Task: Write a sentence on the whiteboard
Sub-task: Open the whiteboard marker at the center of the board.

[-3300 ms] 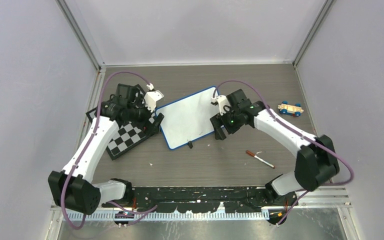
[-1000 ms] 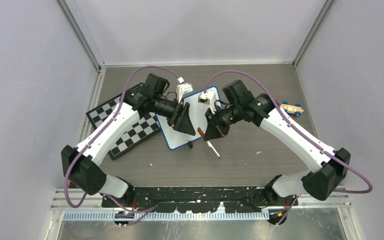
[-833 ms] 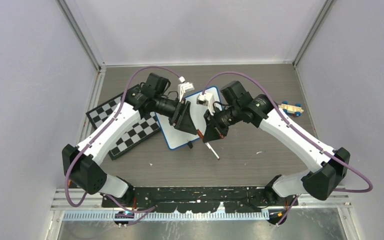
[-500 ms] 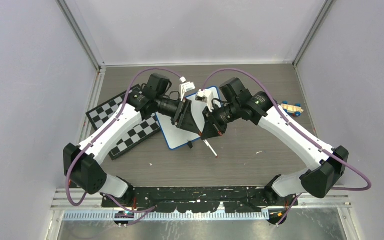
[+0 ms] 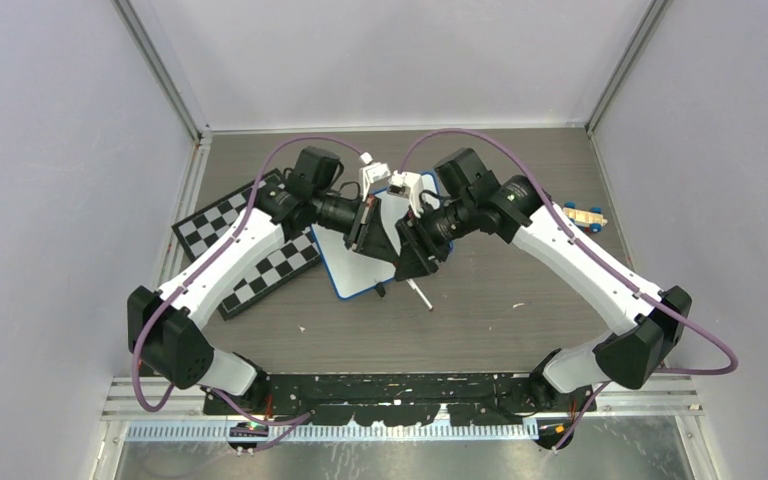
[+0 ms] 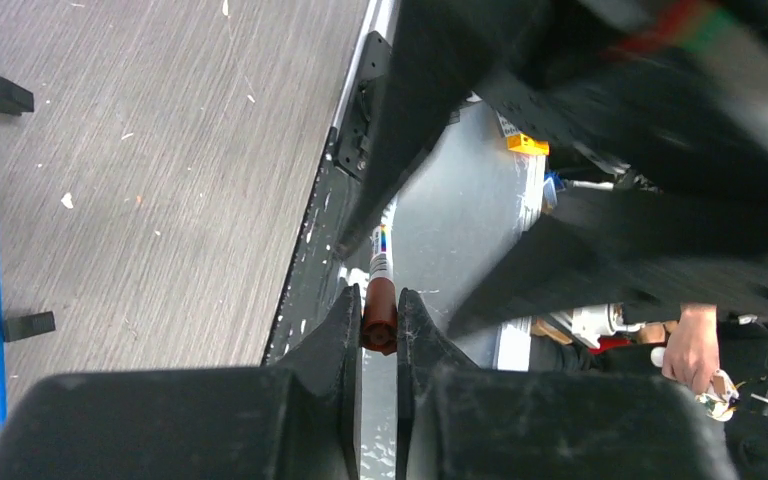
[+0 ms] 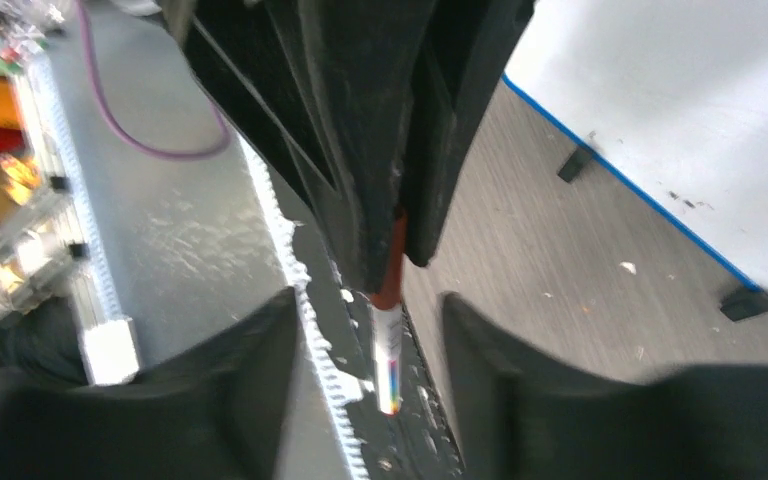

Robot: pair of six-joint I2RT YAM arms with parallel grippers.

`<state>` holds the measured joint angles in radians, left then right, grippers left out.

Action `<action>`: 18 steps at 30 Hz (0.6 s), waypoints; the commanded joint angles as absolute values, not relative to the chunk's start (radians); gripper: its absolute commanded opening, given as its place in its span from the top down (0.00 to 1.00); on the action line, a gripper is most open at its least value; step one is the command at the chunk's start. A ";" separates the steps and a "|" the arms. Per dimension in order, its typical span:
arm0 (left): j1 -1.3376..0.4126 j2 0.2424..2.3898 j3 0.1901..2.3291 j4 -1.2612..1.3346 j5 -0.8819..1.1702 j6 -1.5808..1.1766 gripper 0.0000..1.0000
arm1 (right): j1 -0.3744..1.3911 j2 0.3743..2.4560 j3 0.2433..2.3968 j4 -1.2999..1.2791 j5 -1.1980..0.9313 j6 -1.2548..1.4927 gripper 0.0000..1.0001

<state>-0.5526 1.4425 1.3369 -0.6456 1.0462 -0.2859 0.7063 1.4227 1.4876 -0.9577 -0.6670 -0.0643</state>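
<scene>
Both grippers meet above the near edge of the whiteboard [image 5: 343,262], a white board with a blue frame. My left gripper [image 6: 380,318] is shut on the brown-red cap of a marker [image 6: 381,265]. The marker's white barrel points away from the left gripper toward the table's near edge. My right gripper [image 7: 385,352] stands open with its fingers [image 7: 260,385] on either side of the marker barrel [image 7: 388,345], apart from it. From above, the marker tip [image 5: 421,294] pokes out below the two grippers. The sentence is out of view; the board parts that show are plain white.
A black-and-white chessboard [image 5: 252,272] lies left of the whiteboard, under the left arm. A small wooden toy car [image 5: 582,216] sits at the far right. The board's black clip feet [image 6: 5,93] rest on the grey wood table [image 5: 480,320].
The left gripper has shut on the marker's cap and the right gripper has opened off the barrel. Both arms have drawn closer together over the board.
</scene>
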 commanded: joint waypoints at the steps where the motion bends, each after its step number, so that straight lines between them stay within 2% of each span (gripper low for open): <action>1: -0.480 1.416 1.363 -0.566 1.061 -0.333 1.00 | 0.641 1.438 1.625 -0.941 -0.754 0.030 0.28; 4: -0.387 1.384 1.321 -0.357 1.119 -0.512 1.00 | 0.530 1.439 1.661 -0.868 -0.842 0.145 0.23; 8: -0.288 1.320 1.238 0.039 1.115 -0.837 1.00 | 0.417 1.400 1.584 -0.639 -0.872 0.363 0.22; 14: -0.227 1.281 1.165 0.398 1.034 -1.136 1.00 | 0.409 1.409 1.517 -0.443 -1.004 0.566 0.23; 18: -0.222 1.272 1.129 0.511 0.984 -1.234 1.00 | 0.407 1.411 1.498 -0.304 -0.921 0.798 0.25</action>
<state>-0.2295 1.3018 1.1606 0.2531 1.0363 -1.0454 0.4072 1.4334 1.5032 -0.5240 -0.9257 0.5240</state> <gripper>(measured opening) 0.105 0.762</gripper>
